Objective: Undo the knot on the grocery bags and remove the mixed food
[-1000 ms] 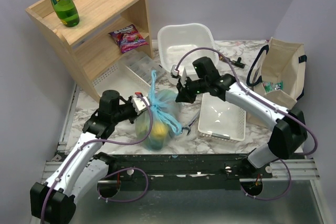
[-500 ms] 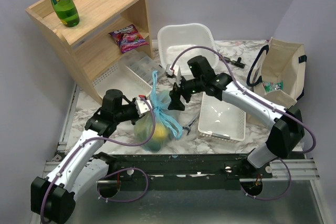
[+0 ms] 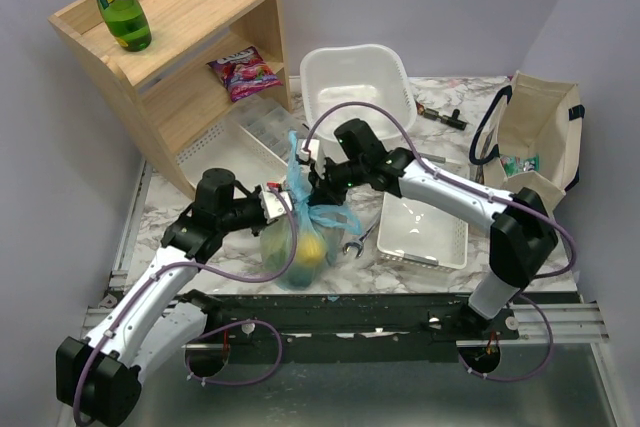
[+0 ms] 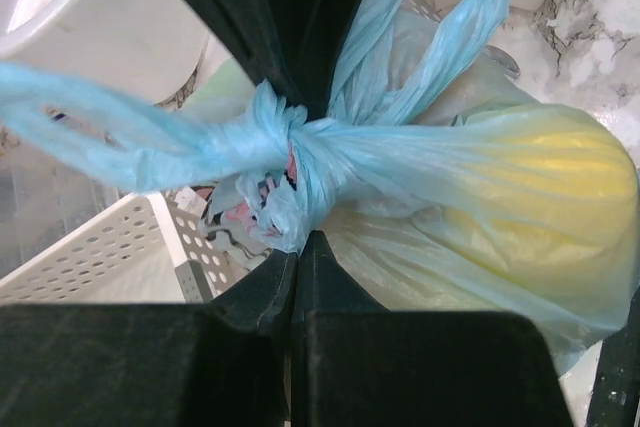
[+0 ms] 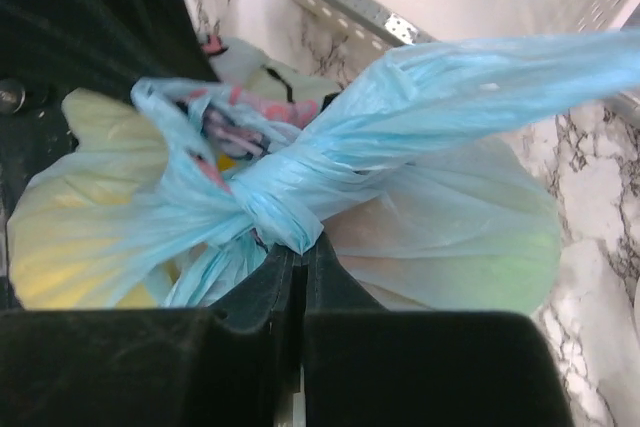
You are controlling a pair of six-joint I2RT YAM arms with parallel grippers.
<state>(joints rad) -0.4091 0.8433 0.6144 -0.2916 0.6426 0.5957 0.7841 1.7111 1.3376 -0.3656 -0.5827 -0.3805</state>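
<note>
Grip on thin light-blue twisted-plastic knot (image 4: 285, 147), mid-frame overhead, atop translucent light-blue plastic bag (image 3: 305, 242).
Both clamped on it: left gripper (image 4: 297, 247), right gripper (image 5: 300, 247); pulling apart could tighten it or tear plastic.

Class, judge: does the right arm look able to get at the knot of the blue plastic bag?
Probably yes. The right gripper's tips sit right at the knot, nothing between them; the left gripper, close at the plastic bag's other side, crowds but does not block it.
</note>
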